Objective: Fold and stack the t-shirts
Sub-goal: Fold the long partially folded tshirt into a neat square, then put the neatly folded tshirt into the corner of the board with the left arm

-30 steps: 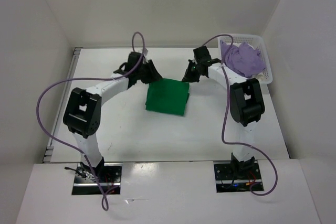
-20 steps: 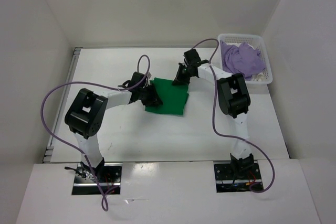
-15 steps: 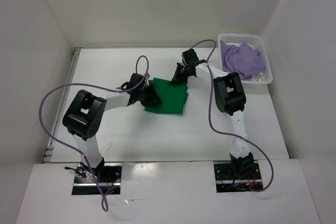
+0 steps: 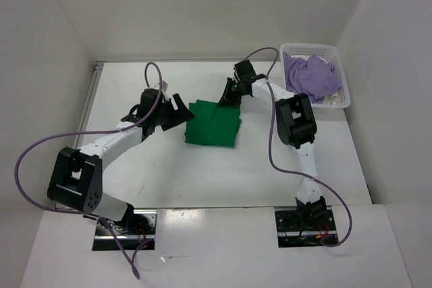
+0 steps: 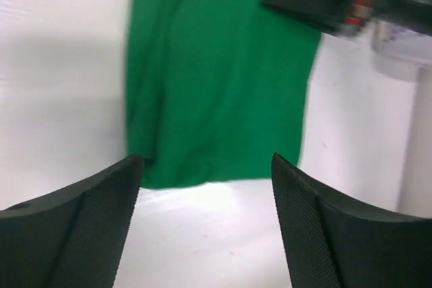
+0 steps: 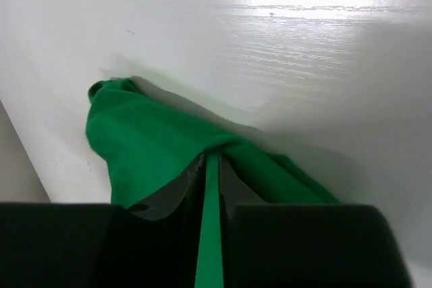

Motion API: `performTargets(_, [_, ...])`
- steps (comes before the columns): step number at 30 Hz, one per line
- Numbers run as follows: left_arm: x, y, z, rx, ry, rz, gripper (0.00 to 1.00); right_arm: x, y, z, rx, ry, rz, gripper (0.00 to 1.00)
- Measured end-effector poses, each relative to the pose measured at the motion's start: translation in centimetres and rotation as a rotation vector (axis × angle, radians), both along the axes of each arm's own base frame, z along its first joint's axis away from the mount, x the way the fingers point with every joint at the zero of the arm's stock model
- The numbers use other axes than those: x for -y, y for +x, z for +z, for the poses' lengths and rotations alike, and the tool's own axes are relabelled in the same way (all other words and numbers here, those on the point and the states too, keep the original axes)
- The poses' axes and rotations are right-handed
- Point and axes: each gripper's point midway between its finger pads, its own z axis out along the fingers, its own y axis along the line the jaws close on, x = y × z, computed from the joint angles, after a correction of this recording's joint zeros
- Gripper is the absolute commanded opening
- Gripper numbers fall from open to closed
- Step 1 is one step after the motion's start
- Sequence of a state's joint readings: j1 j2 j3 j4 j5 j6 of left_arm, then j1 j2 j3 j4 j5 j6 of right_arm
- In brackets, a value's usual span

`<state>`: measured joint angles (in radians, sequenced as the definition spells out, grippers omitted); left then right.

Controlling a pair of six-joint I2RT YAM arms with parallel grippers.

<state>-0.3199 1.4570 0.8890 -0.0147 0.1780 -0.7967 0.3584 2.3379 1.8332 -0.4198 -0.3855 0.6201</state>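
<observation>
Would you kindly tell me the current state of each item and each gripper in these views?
Bright green cloth t-shirt: folded into a rectangle, lying flat on the table.
Pale lavender t-shirt: unfolded, crumpled in the basket.
White perforated plastic basket: upright, holding the lavender shirt.
Left gripper: open and empty, beside the green shirt.
Right gripper: pinched shut on the green shirt's far edge.

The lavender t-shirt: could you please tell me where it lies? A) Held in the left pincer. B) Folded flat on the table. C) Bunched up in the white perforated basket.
C: the lavender t-shirt sits crumpled inside the white basket, untouched by either arm.
</observation>
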Motion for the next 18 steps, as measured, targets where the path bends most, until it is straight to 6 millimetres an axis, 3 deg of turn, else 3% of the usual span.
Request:
performTargets(1, [-0.5, 0.5, -0.2, 0.002, 0.011, 0.010, 0.85, 0.1, 0.1, 0.6, 0.013, -0.005, 0.000, 0.37])
performTargets(4, [-1.5, 2.0, -2.5, -0.035, 0.066, 0.020, 0.85, 0.8, 0.0, 4.0, 0.074, -0.008, -0.017, 0.48])
performTargets(7, [-1.3, 2.5, -5.8, -0.108, 0.102, -0.009, 0.85, 1.6, -1.3, 8.2, 0.135, 0.005, -0.034, 0.51])
performTargets(10, [-0.8, 2.7, -8.7, -0.173, 0.113, -0.037, 0.85, 2.7, -3.9, 14.3, 0.226, 0.046, -0.055, 0.51])
performTargets(13, [0.0, 4.3, -8.0, -0.143, 0.102, -0.061, 0.81, 3.6, -6.4, 18.9, 0.321, 0.096, -0.065, 0.51])
performTargets(14, [0.2, 5.1, -8.0, -0.131, 0.102, -0.065, 0.80, 3.9, -7.3, 19.7, 0.331, 0.105, -0.071, 0.51])
performTargets(15, [0.4, 5.7, -8.1, -0.125, 0.099, -0.069, 0.67, 4.1, -8.2, 20.4, 0.342, 0.116, -0.073, 0.51])
performTargets(18, [1.1, 6.5, -9.2, -0.131, 0.079, -0.083, 0.47, 4.9, -10.5, 20.9, 0.348, 0.136, -0.085, 0.51])
